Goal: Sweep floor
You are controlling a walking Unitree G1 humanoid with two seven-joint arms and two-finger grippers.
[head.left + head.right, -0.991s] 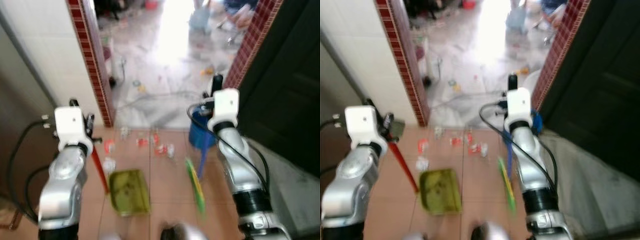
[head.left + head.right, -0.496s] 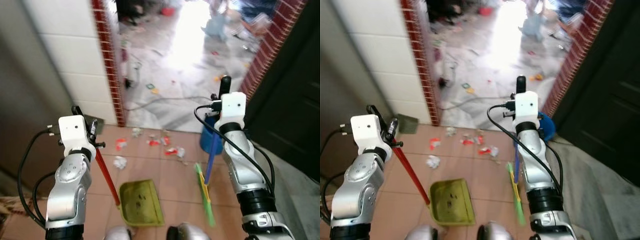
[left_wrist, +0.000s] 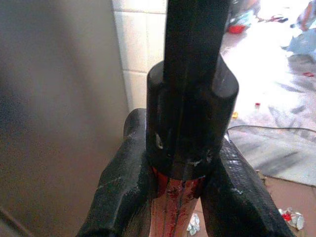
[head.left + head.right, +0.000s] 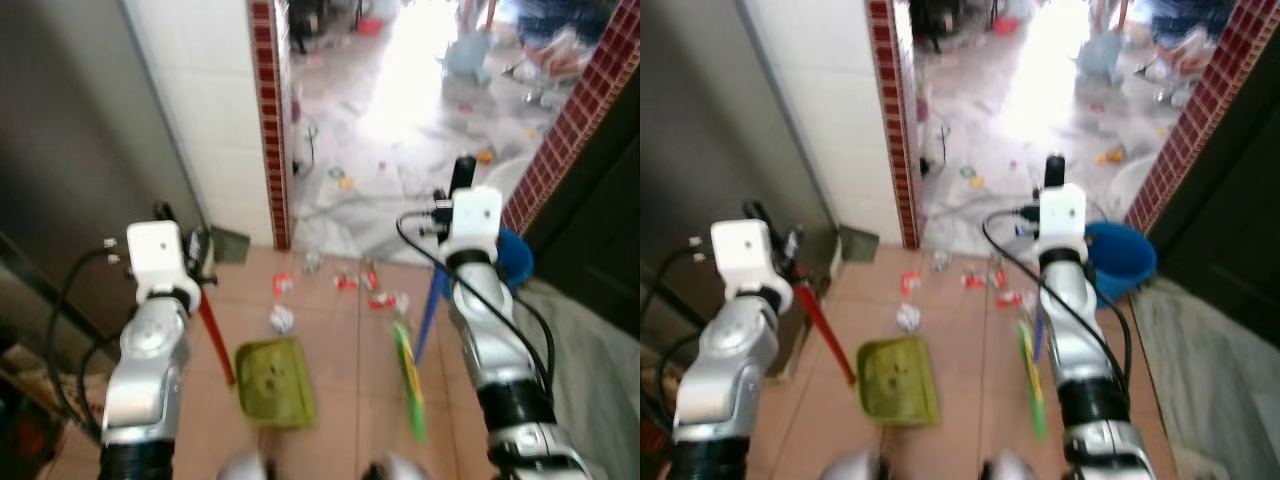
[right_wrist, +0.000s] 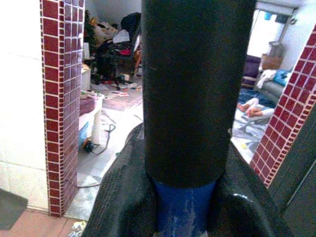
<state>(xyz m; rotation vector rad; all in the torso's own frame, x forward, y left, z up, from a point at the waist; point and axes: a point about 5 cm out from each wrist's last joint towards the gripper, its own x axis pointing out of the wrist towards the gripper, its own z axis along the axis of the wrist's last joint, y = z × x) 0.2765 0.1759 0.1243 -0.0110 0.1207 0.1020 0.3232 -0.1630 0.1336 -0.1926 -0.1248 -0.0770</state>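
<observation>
The left end effector (image 4: 190,250) grips a red-handled green dustpan (image 4: 274,381); the right end effector (image 4: 455,195) grips a blue-handled green broom (image 4: 410,375). Litter (image 4: 340,285) lies farther along the floor (image 4: 340,360), before a doorway.

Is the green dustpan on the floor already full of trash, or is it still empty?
Nearly empty. The green dustpan shows only a few dark specks inside, while the crumpled paper and red wrappers lie on the tiles beyond it.

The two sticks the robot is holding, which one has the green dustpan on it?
The red stick in the left gripper leads down to the green dustpan. The blue stick in the right gripper ends in a green broom.
</observation>
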